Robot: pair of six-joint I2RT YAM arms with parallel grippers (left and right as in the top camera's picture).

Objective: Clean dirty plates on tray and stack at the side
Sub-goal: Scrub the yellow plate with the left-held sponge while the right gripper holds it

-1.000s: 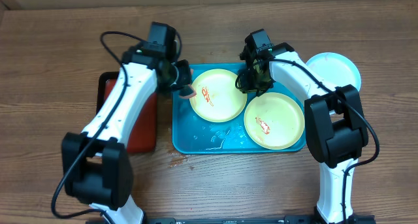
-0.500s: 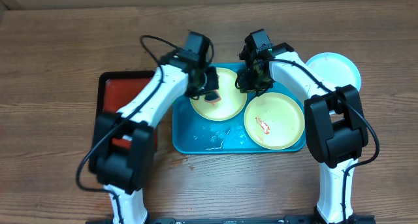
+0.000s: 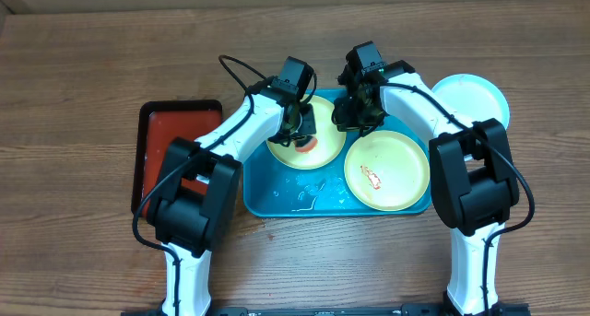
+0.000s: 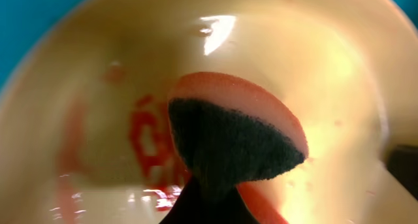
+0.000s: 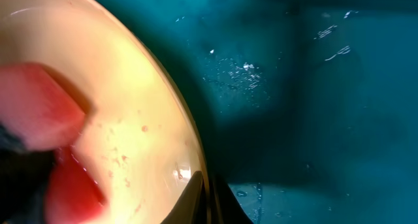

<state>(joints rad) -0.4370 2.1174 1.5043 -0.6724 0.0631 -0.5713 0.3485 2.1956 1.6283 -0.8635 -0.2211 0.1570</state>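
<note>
Yellow-green plate (image 3: 324, 143) on tray (image 3: 267, 192) toward far edge of counter (image 3: 83, 67), left fingers (image 4: 196, 208) pinching sponge (image 4: 235, 132) onto its smeared centre, right fingers (image 5: 194, 208) clamped on its rim.

The left gripper (image 3: 300, 130) grips an orange foam sponge with a dark scouring face (image 4: 235, 132), which sits just below it, over a round yellow-green plastic plate (image 3: 327, 155). This plate lies in the far left part of the large turquoise rectangular plastic tray (image 3: 277, 194). The right gripper (image 3: 355, 113) is at that plate's right rim, clamped on it. Nearer the robot and to the right of the right gripper, a second yellow-green plastic plate (image 3: 387, 170) lies in the same tray. Farther right of that gripper, off the tray, a light blue round plastic plate (image 3: 475, 95) rests on the wooden table (image 3: 92, 58). Well to the left of the left gripper, a black-rimmed red rectangular tray (image 3: 157, 141) lies on the table.
</note>
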